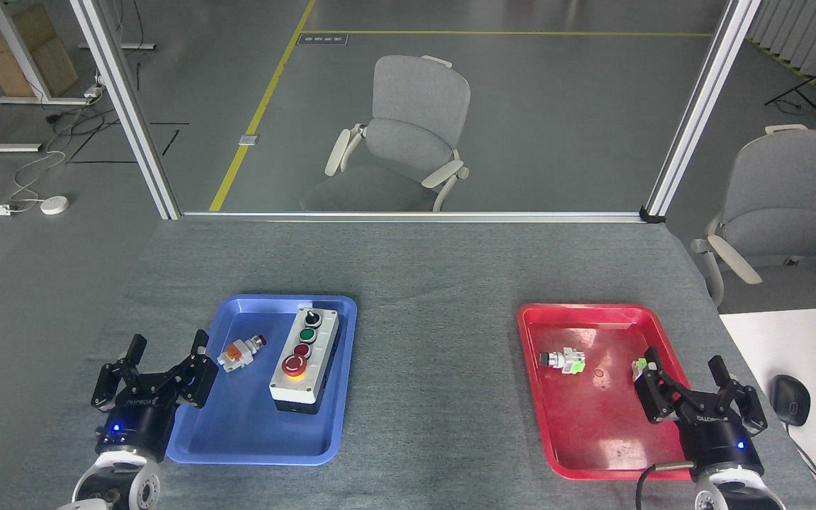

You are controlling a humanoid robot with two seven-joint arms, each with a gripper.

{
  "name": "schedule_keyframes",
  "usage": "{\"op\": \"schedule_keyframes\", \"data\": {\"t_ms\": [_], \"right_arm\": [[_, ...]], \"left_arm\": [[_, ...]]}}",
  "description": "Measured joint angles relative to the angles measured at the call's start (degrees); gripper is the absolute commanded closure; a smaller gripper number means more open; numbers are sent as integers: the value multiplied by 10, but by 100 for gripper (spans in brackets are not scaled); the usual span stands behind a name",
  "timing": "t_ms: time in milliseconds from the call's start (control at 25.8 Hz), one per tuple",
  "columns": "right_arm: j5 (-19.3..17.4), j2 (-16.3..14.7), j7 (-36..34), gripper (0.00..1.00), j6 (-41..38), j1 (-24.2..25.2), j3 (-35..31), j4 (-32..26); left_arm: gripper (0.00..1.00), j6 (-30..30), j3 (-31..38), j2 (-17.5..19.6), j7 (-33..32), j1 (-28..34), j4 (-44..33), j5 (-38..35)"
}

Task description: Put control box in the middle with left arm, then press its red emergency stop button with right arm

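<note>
Control box: our control box point(304, 359) sits in the blue tray point(238, 432) on the worktop's left half, lying along the tray's right wall, black knob at the far end.
Emergency stop: the red emergency stop button point(295, 365) is the nearest control on the box, nothing touching it.
Loose part: a small orange-white push-button part point(240, 352) lies in the same tray, just left of the box.
Left end effector: our left end effector point(164, 368) hovers at the tray's near-left corner, fingers spread wide, holding nothing.
Middle: the grey worktop point(436, 354) between the trays lies bare.
Red tray: the red tray point(592, 453) sits toward the right edge, two small parts inside.
Right end effector: our right end effector point(686, 386) hangs over the red tray's near-right corner, fingers wide, empty.
</note>
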Motion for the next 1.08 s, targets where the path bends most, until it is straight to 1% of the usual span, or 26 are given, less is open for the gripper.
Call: {"op": "schedule_keyframes", "data": {"t_ms": [465,1085], "right_arm": [[-2,-2,0,1,-14,-1,0,7],[-5,1,3,1,-12,-2,-1,10]], "left_arm": [[1,0,-1,0,0,2,-1,0],[1,-1,-1,-5,-1,7,-3,2]]}}
